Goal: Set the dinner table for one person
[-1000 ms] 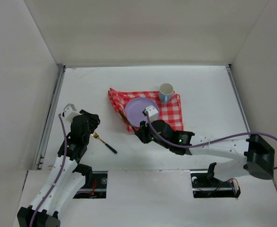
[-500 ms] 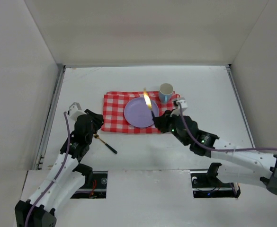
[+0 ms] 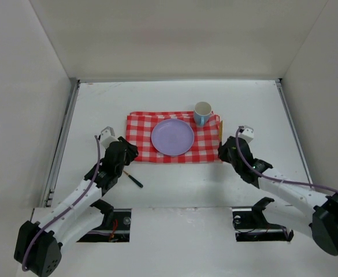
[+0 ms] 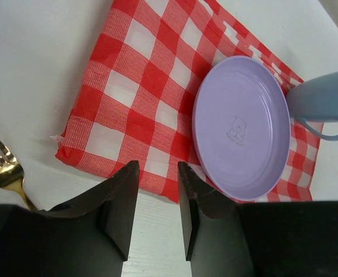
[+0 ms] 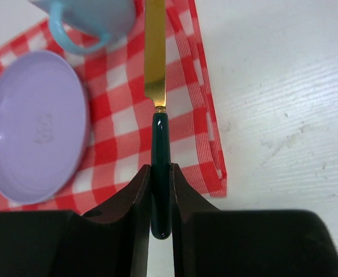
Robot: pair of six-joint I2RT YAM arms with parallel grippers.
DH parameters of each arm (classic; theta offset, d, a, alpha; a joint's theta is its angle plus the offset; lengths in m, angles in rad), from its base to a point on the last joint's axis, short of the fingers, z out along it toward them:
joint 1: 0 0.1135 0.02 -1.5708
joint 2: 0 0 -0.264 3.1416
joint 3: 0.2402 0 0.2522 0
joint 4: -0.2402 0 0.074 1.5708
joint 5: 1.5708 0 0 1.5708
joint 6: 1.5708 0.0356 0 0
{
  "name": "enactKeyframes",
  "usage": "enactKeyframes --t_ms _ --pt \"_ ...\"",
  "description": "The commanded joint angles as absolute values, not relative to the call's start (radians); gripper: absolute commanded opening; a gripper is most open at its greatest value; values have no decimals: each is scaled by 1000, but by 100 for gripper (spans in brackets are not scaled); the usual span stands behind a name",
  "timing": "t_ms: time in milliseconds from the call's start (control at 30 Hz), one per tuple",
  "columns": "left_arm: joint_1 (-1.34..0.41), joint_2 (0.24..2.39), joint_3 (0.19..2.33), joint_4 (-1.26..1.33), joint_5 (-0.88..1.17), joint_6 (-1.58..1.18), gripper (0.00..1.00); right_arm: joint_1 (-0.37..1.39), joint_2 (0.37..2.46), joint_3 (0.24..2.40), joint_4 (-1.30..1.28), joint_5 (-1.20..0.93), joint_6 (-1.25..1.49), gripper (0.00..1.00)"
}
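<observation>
White dinner table point(image 3: 174, 184), checkered cloth point(image 3: 140, 135). Your right gripper point(image 5: 160, 171) pinches the knife point(image 5: 155, 81) handle; left gripper point(image 4: 157, 167) slightly parted, empty. Risk: blade may knock the mug point(image 5: 93, 14) if you release tilted.

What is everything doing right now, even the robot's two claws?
Cloth: spread flat on the table.
Plate: empty, right side up on the cloth.
Mug: upright, beside the plate.
Knife: gripped by its dark handle, blade over the cloth.
Fork: lying loose on the table.
Left gripper: open, empty.
Right gripper: shut on the knife.
</observation>
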State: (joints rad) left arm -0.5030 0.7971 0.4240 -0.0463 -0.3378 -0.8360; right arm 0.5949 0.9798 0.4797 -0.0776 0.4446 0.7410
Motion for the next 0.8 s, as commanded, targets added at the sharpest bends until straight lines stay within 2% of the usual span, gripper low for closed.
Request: enactKeyframes --t_ms 0,767 --pt "-510 793 404 5 -357 -842 30 591 1035 517 -67 391 723 6" --pt "-501 834 385 -47 -379 -831 28 634 1434 706 -12 377 578 7"
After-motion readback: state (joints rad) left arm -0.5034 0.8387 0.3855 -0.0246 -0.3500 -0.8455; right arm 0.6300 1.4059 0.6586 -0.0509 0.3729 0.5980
